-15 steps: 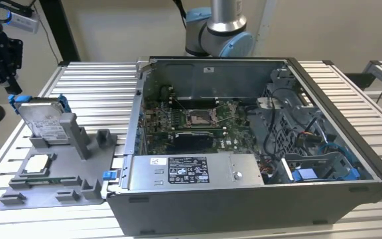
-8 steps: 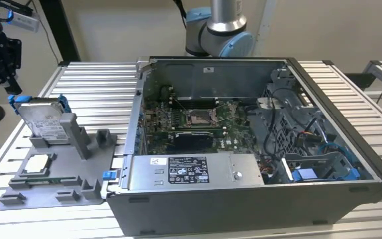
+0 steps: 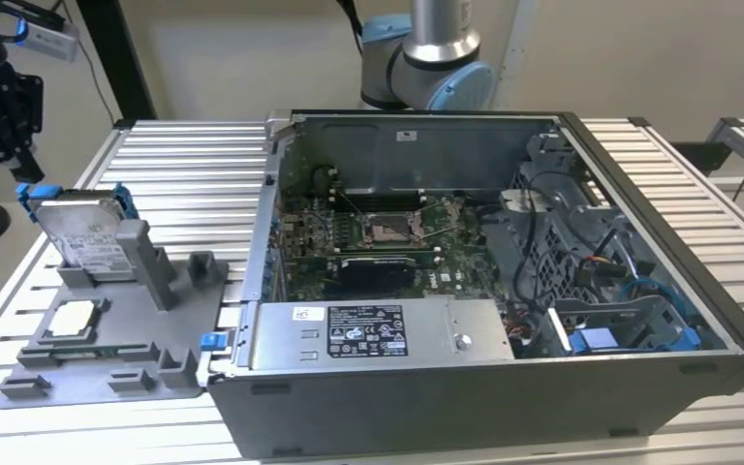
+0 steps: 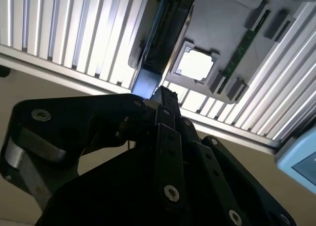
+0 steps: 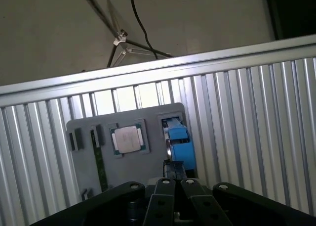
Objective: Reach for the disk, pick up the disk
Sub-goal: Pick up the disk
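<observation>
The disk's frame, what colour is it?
Bright blue. The disk shows it best in the first wrist view.

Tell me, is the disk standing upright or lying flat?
Upright: the disk stands on edge in a slot of the grey holder.

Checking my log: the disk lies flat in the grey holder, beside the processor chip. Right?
Not flat: the disk stands upright in the grey holder, as the exterior view shows. The processor chip does sit beside it.

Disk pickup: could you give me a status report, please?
Gripper shut, empty, clear of the disk. Disk upright in grey holder, untouched. Nothing seen between them.
</observation>
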